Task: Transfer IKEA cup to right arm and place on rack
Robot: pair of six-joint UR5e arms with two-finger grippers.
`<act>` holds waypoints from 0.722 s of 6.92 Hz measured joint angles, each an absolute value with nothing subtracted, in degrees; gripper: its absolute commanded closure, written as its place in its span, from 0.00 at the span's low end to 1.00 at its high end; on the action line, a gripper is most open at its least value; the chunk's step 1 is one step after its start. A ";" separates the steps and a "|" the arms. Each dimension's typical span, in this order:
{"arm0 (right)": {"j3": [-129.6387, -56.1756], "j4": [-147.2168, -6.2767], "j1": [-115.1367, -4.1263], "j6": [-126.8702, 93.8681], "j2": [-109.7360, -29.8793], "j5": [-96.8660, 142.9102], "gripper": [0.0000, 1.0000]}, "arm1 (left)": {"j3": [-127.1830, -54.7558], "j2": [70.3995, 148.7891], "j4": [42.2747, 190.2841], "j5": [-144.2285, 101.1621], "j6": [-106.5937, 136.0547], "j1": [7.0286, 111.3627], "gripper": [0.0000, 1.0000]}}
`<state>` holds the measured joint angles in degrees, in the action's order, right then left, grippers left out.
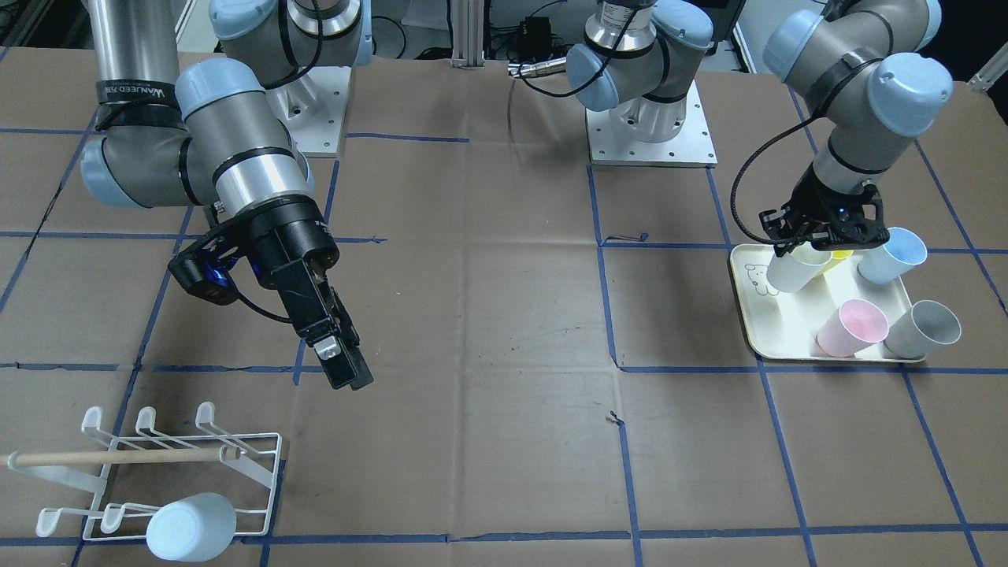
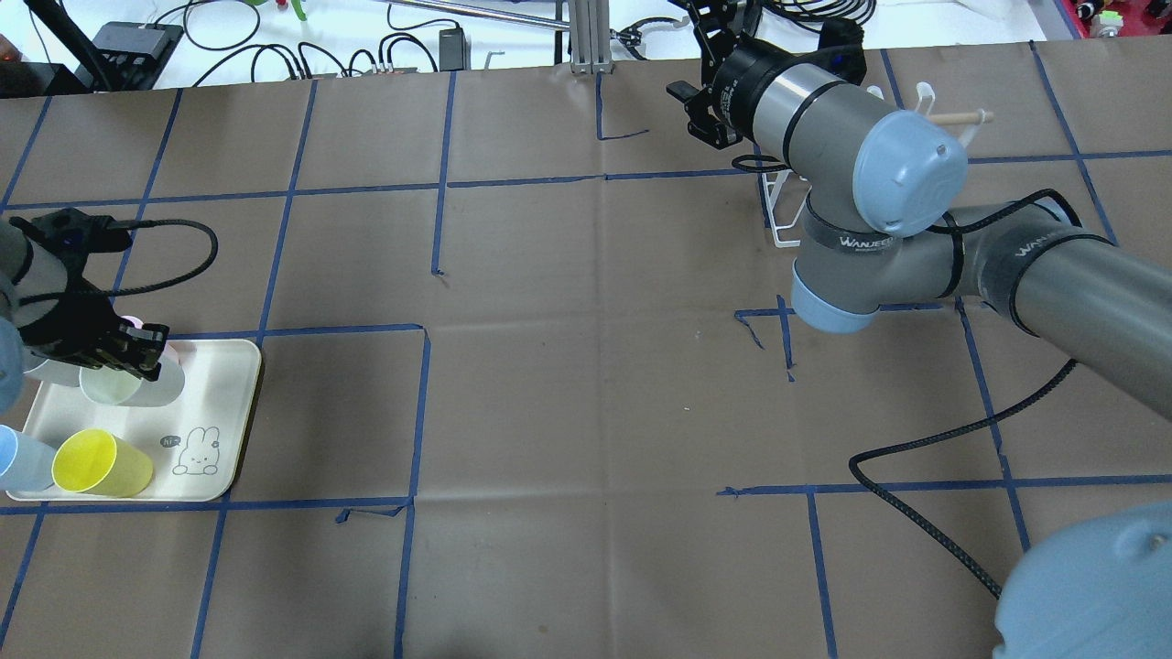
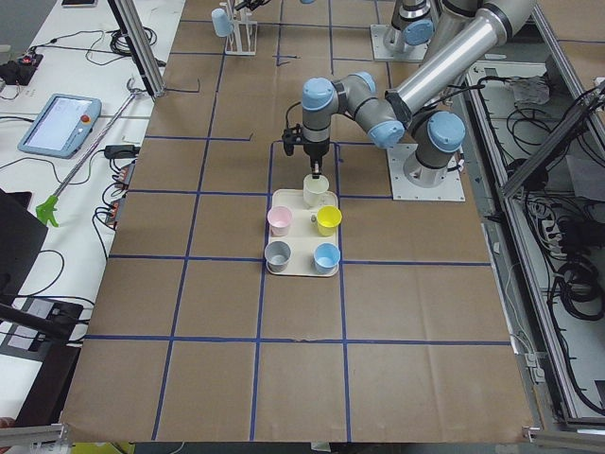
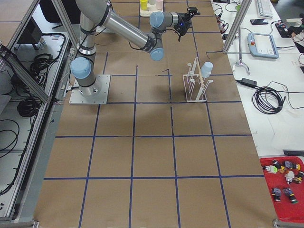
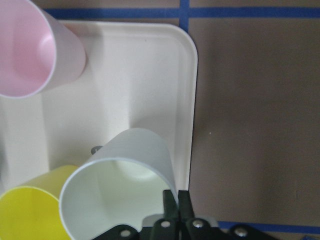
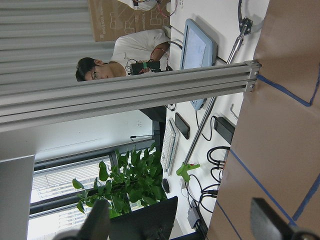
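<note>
Pale blue cup (image 4: 206, 69) on white rack (image 4: 195, 84); right arm (image 4: 128, 31) apart.

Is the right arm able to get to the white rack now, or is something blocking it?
Probably yes. The right end effector hangs open above bare table near the rack, nothing between them. A pale blue cup sits on one prong; the others look free.

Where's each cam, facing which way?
Front-facing: across table, facing robot; right arm, left arm, rack, tray.
Overhead: behind robot, down; both arms.
Left: left end; left arm near.
Right: right end; right arm near.
Left wrist: down at white cup in left hand.
Right wrist: off-table, at person; fingertips.
Shared: front, overhead show tray.
</note>
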<state>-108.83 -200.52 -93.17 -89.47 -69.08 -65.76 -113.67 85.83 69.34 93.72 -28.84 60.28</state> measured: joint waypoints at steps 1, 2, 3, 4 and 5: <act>-108.93 -200.67 -92.76 -89.47 -68.72 -65.77 0.00 | -106.96 86.61 75.90 92.70 -28.98 60.43 1.00; -109.34 -200.61 -92.50 -89.47 -68.88 -65.80 0.00 | -101.60 87.40 81.06 90.98 -29.20 60.48 1.00; -110.72 -200.66 -92.23 -89.47 -69.59 -65.81 0.00 | -98.37 88.20 83.78 89.24 -29.37 60.52 1.00; -113.16 -200.89 -91.90 -89.47 -71.06 -65.79 0.00 | -96.81 89.14 84.44 86.62 -29.74 60.57 1.00; -115.53 -200.78 -91.41 -89.50 -73.46 -65.84 0.00 | -96.21 90.27 82.62 82.35 -30.44 60.59 1.00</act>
<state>-115.53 -200.78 -91.41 -89.50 -73.46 -65.84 -96.21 90.27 82.62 82.35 -30.44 60.59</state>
